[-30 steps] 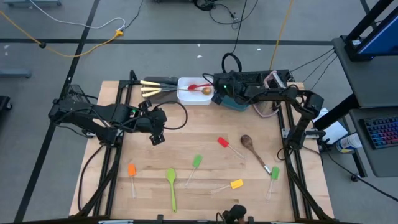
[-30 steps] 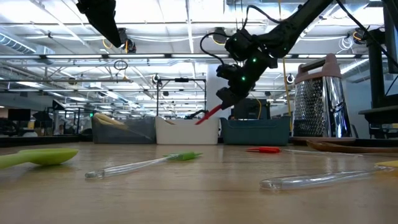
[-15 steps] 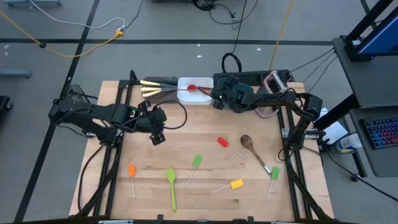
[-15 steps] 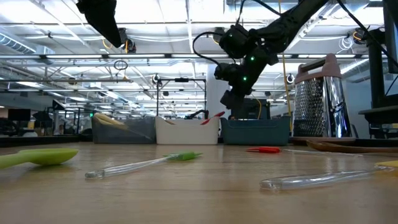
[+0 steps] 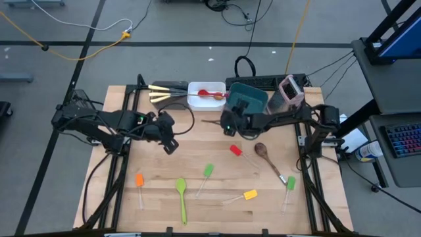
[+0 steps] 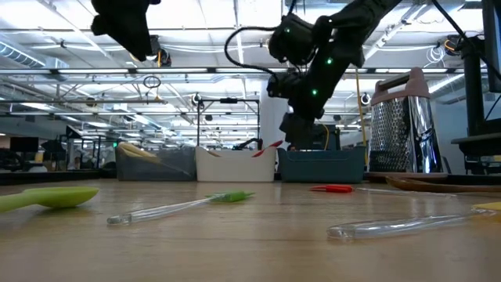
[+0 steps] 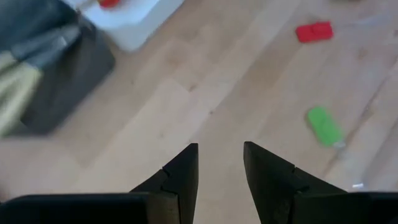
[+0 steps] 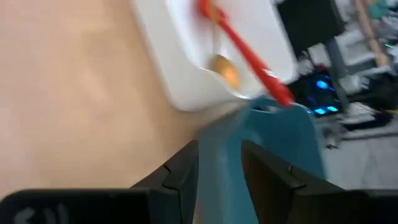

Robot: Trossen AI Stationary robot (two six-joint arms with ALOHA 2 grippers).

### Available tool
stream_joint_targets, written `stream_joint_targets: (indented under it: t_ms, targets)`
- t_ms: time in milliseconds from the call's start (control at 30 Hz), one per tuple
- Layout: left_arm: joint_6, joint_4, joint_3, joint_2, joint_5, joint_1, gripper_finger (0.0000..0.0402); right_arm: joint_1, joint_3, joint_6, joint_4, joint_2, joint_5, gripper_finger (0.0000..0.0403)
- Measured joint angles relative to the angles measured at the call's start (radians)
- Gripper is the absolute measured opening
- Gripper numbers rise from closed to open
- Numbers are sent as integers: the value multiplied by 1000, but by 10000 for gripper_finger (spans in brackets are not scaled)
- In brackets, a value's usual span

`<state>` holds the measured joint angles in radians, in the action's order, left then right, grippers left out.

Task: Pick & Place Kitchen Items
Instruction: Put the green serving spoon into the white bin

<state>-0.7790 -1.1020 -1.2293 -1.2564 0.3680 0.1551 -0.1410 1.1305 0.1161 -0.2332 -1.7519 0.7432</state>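
Now finding the right gripper point(image 5: 227, 127) hanging above the far middle of the table point(image 5: 197, 148), near the front edge of the teal tub point(image 5: 250, 97), with its fingers standing apart and clamping nothing; seeing the teal wall beyond the gap in the right wrist view. Noticing the red spoon point(image 5: 209, 93) lying in the white tub point(image 5: 196, 102) beside the teal one, next to a gold spoon point(image 8: 225, 71). Finding the left gripper point(image 5: 170, 146) hovering over the left half of the table, also parted and empty, over bare wood. Counting more kitchen items lying loose on the near half: a red spatula point(image 5: 235, 151) close beside a wooden spoon point(image 5: 263, 153), two green spatulas point(image 5: 208, 170), a yellow spatula point(image 5: 250, 195), an orange spatula point(image 5: 139, 179) and a green spoon point(image 5: 181, 189).
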Motion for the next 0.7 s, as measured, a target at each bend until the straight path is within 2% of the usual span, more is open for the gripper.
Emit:
stream_joint_targets:
  t_ms: [200, 400, 533, 700]
  targets:
    - [-242, 4, 0, -51, -18, 85, 131, 82, 0, -25, -6, 0, -205, 116]
    - [-407, 86, 0, -167, -100, 203, 131, 147, -9, 9, 16, 0, -402, 116]
    - [-444, 195, 0, -238, -172, 278, 131, 180, -64, 27, 114, 0, -407, 116]
    - [-628, 294, 0, -304, -188, 351, 131, 199, -139, 34, 291, 0, -408, 116]
